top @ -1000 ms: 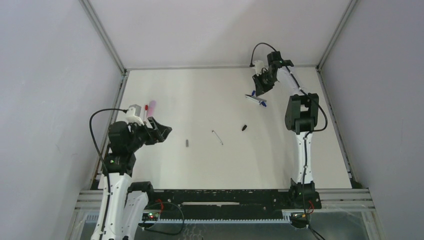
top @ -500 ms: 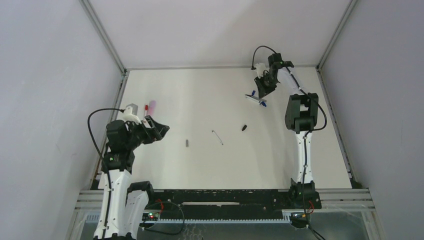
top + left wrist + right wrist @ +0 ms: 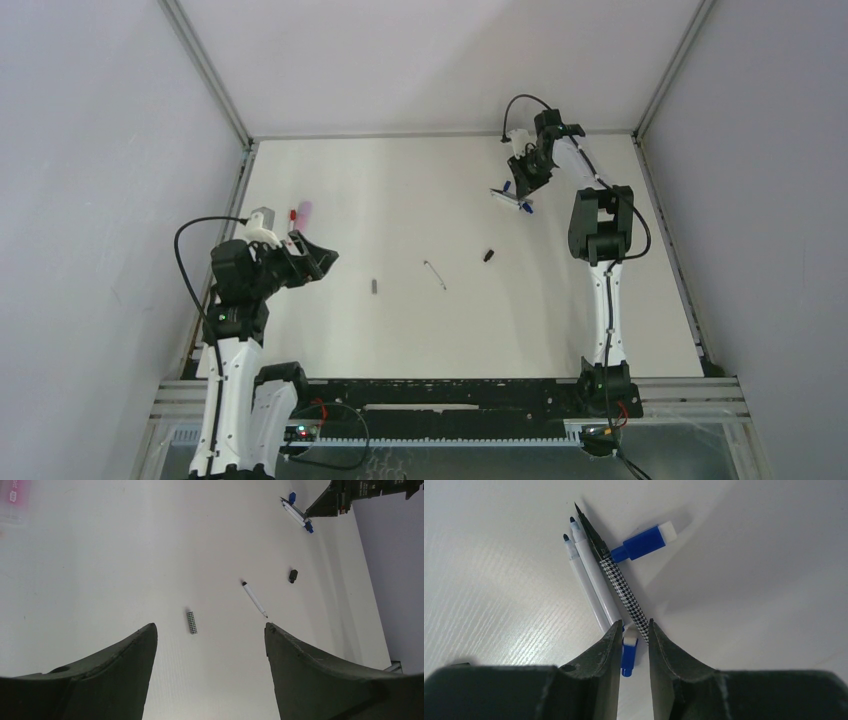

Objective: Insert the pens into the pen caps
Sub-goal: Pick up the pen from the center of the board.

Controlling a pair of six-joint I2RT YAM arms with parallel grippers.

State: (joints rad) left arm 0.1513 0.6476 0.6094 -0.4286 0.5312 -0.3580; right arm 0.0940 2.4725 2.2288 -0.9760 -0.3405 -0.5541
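In the right wrist view two white stick pens (image 3: 591,580) with blue tips and a houndstooth pen (image 3: 621,582) lie side by side. One blue pen cap (image 3: 646,541) rests by their tips. Another blue pen cap (image 3: 628,652) lies below the narrow gap of my right gripper (image 3: 633,622); its jaws stand slightly apart and do not pinch it. My left gripper (image 3: 210,626) hangs wide open over a houndstooth cap (image 3: 191,622), a thin white pen (image 3: 255,599) and a black cap (image 3: 293,575). A pink marker (image 3: 303,212) lies at the left.
A small red piece (image 3: 291,214) lies beside the pink marker, just behind the left arm (image 3: 245,275). The right arm (image 3: 600,225) reaches to the far right of the table, near the back wall's frame (image 3: 440,134). The blue pens (image 3: 512,200) lie under its wrist.
The right gripper has come down slightly above the blue pens. The left arm has drawn back a little to the left. No object has moved.
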